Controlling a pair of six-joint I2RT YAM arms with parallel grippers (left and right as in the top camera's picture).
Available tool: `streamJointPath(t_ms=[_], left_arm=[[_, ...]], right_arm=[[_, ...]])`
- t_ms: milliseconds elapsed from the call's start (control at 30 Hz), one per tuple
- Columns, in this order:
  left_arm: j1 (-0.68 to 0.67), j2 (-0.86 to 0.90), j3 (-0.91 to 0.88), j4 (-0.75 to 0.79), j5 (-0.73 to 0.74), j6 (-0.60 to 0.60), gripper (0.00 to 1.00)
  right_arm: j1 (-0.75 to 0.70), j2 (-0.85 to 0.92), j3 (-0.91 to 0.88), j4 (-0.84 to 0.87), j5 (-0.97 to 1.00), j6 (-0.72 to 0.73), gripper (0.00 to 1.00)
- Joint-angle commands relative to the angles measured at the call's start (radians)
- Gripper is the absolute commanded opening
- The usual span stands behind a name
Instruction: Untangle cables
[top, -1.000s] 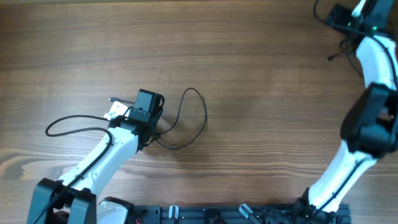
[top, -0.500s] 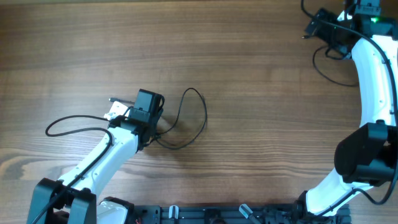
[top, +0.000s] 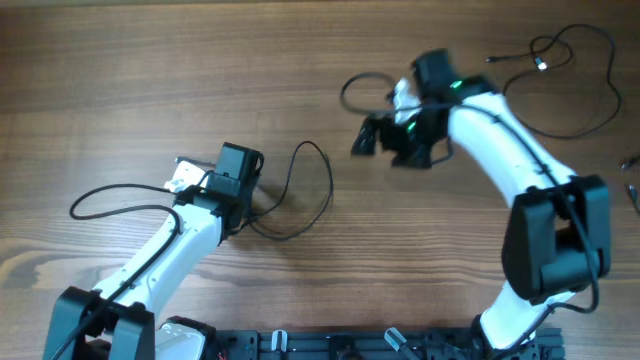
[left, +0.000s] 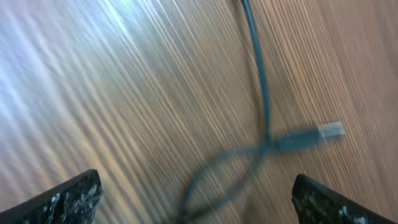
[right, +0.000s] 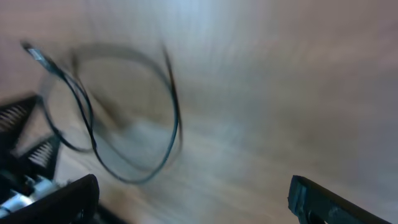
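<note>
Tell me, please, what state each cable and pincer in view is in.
Thin black cable beside the left arm: one loose open loop lying on the brown wooden table, not gripped.
Thin black cable at the far right: loose loops on the table, not gripped.
Left pincer: open, empty.
Right pincer: open, empty.

My white left arm reaches up from the near edge toward the middle-left. Its black two-finger left gripper hangs with both rough black fingertips spread wide apart and empty. My white right arm arches in toward the centre, and its black right gripper gapes just as wide, though the overhead view smears it, so I can't tell its tilt.
</note>
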Motion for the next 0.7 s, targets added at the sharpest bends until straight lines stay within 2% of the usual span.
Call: streamJointPath(t_ms=[0,100,267,333,533,667], left_arm=[[0.091,-0.129,0.003,-0.076,-0.252,-0.008,1.00],[0.207,-0.325,0.003,-0.216,-0.261,-0.008,1.00],[0.363,-0.553,0.003,-0.434,-0.261,-0.008,1.00],[0.410,-0.616,0.003,-0.506,-0.260,-0.008,1.00],[0.446,-0.661,0.002,-0.593,-0.216,-0.008,1.00],[0.446,-0.660,0.002,-0.612,-0.163,-0.008,1.00]], right_arm=[[0.136,0.011,-0.111,0.037,-0.066,0.185,0.99],[0.270,0.011,-0.169,0.155,-0.047,0.350,1.00],[0.473,0.011,-0.187,0.350,0.161,0.785,1.00],[0.548,0.011,-0.187,0.441,0.217,0.877,1.00],[0.662,0.018,-0.187,0.464,0.526,1.204,1.00],[0.663,0.046,-0.187,0.463,0.541,1.399,1.00]])
